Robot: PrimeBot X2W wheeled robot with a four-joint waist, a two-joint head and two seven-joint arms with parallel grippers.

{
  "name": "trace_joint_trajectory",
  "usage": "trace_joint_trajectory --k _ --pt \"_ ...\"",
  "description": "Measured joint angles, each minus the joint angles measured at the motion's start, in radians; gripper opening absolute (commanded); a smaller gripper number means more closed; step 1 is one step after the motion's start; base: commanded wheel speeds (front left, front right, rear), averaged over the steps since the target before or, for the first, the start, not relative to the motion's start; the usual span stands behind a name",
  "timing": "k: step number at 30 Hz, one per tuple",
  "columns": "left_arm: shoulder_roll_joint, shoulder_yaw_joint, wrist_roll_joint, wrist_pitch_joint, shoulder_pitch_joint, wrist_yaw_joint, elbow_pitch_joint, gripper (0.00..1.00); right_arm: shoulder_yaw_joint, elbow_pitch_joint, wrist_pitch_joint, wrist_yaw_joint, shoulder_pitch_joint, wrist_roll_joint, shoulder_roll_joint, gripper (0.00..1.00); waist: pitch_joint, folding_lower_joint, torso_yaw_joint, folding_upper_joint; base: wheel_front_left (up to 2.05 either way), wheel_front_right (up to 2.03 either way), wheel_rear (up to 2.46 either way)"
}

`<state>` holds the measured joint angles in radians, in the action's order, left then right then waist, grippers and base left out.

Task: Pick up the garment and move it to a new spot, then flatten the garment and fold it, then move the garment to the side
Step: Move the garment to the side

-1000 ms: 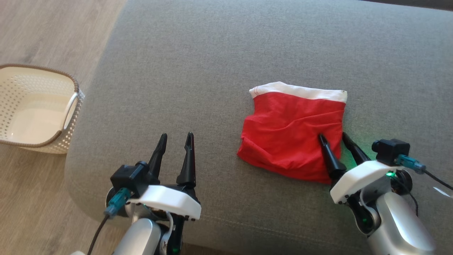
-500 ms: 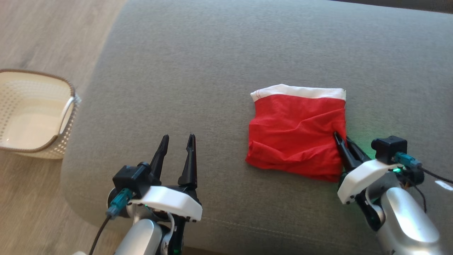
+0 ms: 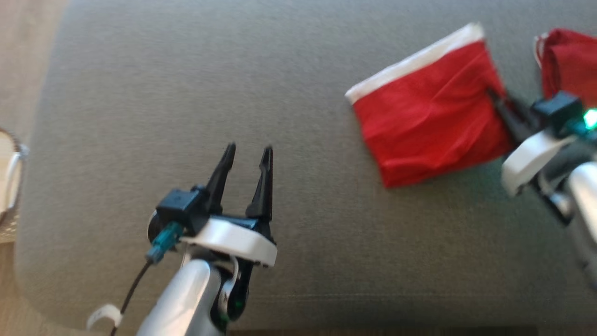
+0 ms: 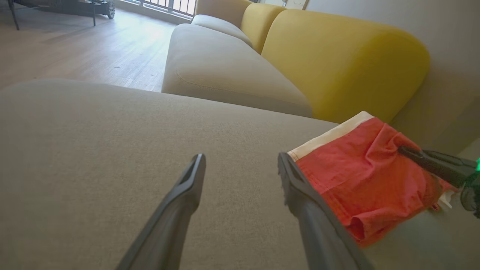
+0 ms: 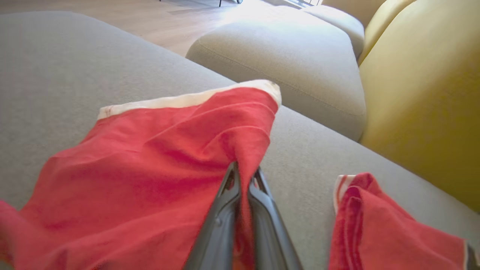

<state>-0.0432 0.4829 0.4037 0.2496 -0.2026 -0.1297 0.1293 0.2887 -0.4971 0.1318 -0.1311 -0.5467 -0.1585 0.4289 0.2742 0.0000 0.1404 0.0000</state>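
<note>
Bright daylight, head view blurred (perhaps motion)

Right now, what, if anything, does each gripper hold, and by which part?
The right gripper pinches the folded red garment by its side edge. The left gripper is open and empty.

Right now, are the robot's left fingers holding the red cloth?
No, the left fingers stand open over the grey cushion, touching nothing, while the right fingers pinch the red garment.
</note>
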Motion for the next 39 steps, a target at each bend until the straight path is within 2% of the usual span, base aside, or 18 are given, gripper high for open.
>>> trace_joint_trajectory --k 7,9,12,18,22,27,32,38,39 --pt "0.001 0.019 -0.068 0.000 -0.118 0.034 0.016 1.00 0.055 0.044 -0.016 0.000 -0.174 -0.058 0.143 0.00 0.101 0.0000 -0.114 0.0000 0.00 0.00 0.00" --pt "0.001 0.004 -0.024 0.000 -0.137 0.042 0.017 1.00 0.073 0.053 -0.014 0.000 -0.220 -0.042 0.188 0.00 0.134 0.0000 -0.148 0.0000 0.00 0.00 0.00" --pt "0.000 -0.021 -0.052 0.001 -0.171 0.055 0.029 1.00 0.065 0.046 0.006 0.000 -0.280 -0.036 0.227 0.00 0.189 0.0000 -0.196 0.0000 0.00 0.00 0.00" --pt "-0.004 -0.082 -0.113 0.007 -0.233 0.095 0.040 1.00 0.067 -0.014 0.050 0.000 -0.339 -0.031 0.238 0.00 0.281 0.0000 -0.297 0.0000 0.00 0.00 0.00" --pt "-0.025 -0.145 -0.143 0.009 -0.264 0.095 0.025 1.00 0.040 -0.045 0.072 0.000 -0.397 -0.022 0.237 0.00 0.332 0.0000 -0.360 0.0000 0.00 0.00 0.00" --pt "-0.041 -0.171 -0.175 0.019 -0.317 0.108 -0.003 1.00 0.030 -0.074 0.088 0.000 -0.453 0.000 0.232 0.00 0.386 0.0000 -0.420 0.0000 0.00 0.00 0.00" --pt "-0.039 -0.174 -0.183 0.030 -0.345 0.112 -0.040 1.00 0.042 -0.121 0.091 0.000 -0.469 0.048 0.213 0.00 0.430 0.0000 -0.443 0.0000 0.00 0.00 0.00" --pt "-0.019 -0.174 -0.191 0.035 -0.362 0.118 -0.051 1.00 0.021 -0.164 0.106 0.000 -0.502 0.078 0.195 0.00 0.451 0.0000 -0.426 0.0000 0.00 0.00 0.00" --pt "-0.017 -0.175 -0.191 0.035 -0.362 0.122 -0.051 1.00 0.013 -0.176 0.106 0.000 -0.504 0.078 0.191 0.61 0.450 0.0000 -0.423 0.0000 0.00 0.00 0.00"
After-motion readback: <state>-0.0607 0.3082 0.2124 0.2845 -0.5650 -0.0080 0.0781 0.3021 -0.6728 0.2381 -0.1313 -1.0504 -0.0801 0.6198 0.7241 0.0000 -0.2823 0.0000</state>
